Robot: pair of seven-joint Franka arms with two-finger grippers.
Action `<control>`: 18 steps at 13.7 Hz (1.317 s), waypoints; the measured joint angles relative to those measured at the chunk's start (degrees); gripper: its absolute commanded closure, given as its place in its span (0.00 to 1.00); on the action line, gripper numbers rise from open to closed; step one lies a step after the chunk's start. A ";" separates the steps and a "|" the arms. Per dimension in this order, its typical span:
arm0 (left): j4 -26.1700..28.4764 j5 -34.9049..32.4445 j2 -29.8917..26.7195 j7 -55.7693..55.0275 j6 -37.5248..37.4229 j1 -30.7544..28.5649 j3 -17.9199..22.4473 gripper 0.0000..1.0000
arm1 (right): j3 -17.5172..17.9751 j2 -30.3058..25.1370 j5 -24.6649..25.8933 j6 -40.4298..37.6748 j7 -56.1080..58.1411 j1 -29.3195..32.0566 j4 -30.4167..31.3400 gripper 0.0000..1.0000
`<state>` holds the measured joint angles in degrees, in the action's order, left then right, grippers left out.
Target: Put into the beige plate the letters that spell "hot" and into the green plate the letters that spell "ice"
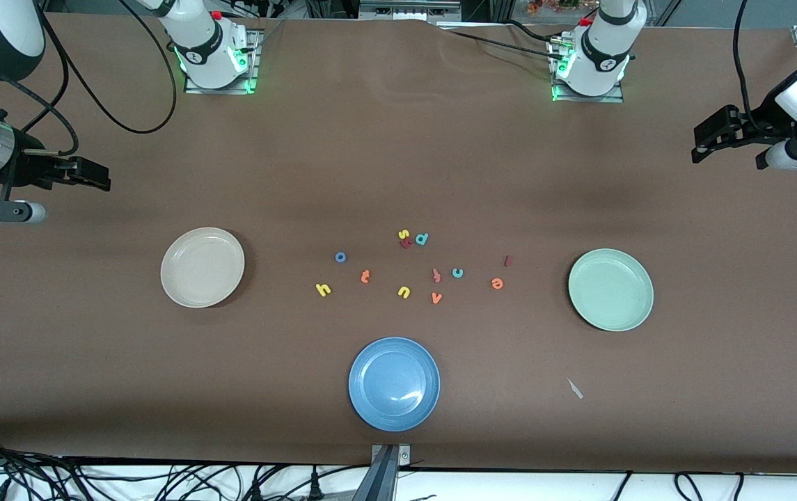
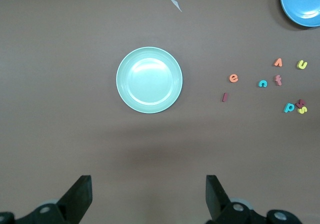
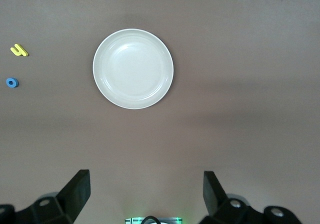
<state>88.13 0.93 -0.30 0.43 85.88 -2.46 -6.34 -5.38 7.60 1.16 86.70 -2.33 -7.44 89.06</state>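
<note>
The beige plate (image 1: 202,267) (image 3: 133,68) lies toward the right arm's end, the green plate (image 1: 610,289) (image 2: 149,80) toward the left arm's end; nothing lies in either. Between them on the table lie the yellow h (image 1: 323,289), blue o (image 1: 340,257), orange t (image 1: 365,276), dark red i (image 1: 507,261), teal c (image 1: 457,273) and orange e (image 1: 497,283). My right gripper (image 1: 102,177) (image 3: 146,191) hangs open, raised beside the beige plate. My left gripper (image 1: 697,145) (image 2: 149,194) hangs open, raised beside the green plate. Neither holds anything.
A blue plate (image 1: 394,383) sits nearer the front camera than the letters. Other letters lie among them: yellow u (image 1: 404,291), orange v (image 1: 436,298), reddish f (image 1: 436,275), teal d (image 1: 422,239), yellow s (image 1: 403,234). A paper scrap (image 1: 574,388) lies near the green plate.
</note>
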 measured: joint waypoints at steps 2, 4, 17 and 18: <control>0.00 0.00 0.00 0.00 -0.01 0.00 0.00 0.00 | 0.00 0.00 0.00 0.00 0.00 0.00 0.00 0.00; 0.00 0.00 0.00 0.00 -0.02 0.00 0.00 0.00 | 0.00 0.00 0.00 0.00 0.00 0.00 0.00 0.00; 0.29 1.10 7.18 0.27 -0.32 0.96 -0.50 0.00 | 0.00 0.08 0.00 0.00 -0.01 0.00 0.03 0.00; 0.24 1.19 9.04 0.27 0.07 2.12 -0.58 0.00 | 0.00 0.08 0.00 0.00 -0.01 0.00 0.04 0.00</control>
<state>88.37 2.12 8.74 0.70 85.95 -0.34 -6.93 -5.38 7.68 1.16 86.70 -2.34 -7.44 89.11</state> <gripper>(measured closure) 0.000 0.000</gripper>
